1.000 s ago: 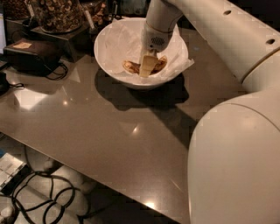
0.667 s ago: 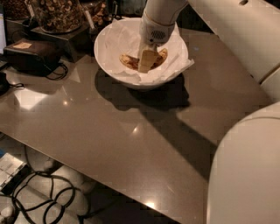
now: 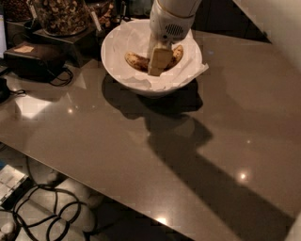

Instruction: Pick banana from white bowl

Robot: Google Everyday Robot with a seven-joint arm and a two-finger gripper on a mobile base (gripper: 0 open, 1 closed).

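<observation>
Over the white bowl [image 3: 121, 77] at the far edge of the desk [image 3: 113, 155], the banana [image 3: 136, 60] is held up off the crumpled white paper [image 3: 134, 35]. It is curved, and its dull yellow skin is heavily mottled with brown. Its two ends show to the left and right, while its middle is hidden. The end effector [image 3: 159, 66] reaches down toward the bowl from above and sits directly over the banana's midsection, its tan tip in front of the fruit. It is clamped on the banana. Behind the bowl stands a glass jar of nuts [image 3: 61, 14], with a black box [image 3: 33, 59] to the left.
</observation>
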